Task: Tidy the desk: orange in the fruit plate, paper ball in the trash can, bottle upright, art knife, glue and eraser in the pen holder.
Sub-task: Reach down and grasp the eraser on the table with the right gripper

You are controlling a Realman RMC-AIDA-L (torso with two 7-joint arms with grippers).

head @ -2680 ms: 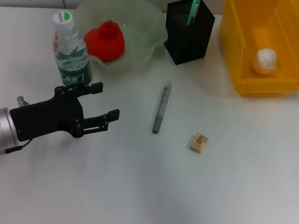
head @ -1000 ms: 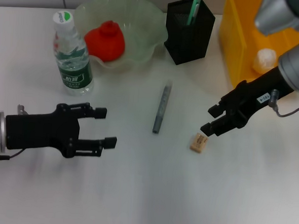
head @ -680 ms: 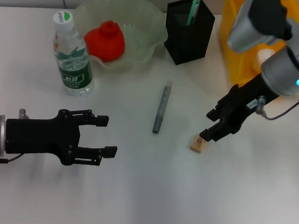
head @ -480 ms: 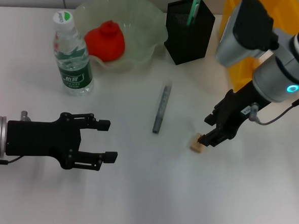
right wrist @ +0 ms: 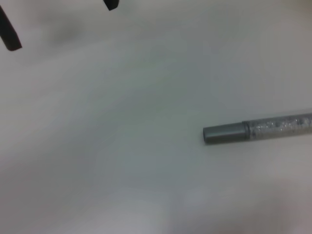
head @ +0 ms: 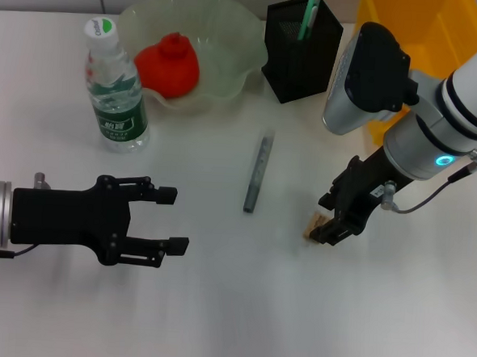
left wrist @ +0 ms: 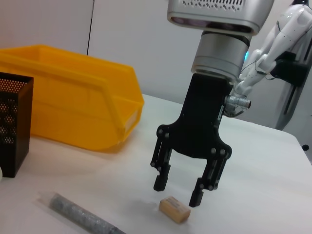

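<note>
My right gripper [head: 326,230] is open and hangs straight down over the tan eraser [head: 311,228], its fingertips either side of it and just above the table. The left wrist view shows that gripper [left wrist: 178,191] and the eraser [left wrist: 174,209] beneath it. A grey glittery stick [head: 257,173] lies left of the eraser; it also shows in the right wrist view [right wrist: 263,129]. My left gripper [head: 174,219] is open and empty, low at the front left. The bottle [head: 114,86] stands upright. A red-orange fruit [head: 168,63] sits in the pale green plate [head: 231,32]. The paper ball is hidden.
The black mesh pen holder [head: 301,49] stands at the back centre with a green-and-white item [head: 312,9] in it. The yellow bin [head: 426,28] is at the back right, partly behind my right arm. Bare white table lies at the front.
My right arm came in from the right and lowered over the eraser. My left gripper drew back from the bottle toward the front, still open.
</note>
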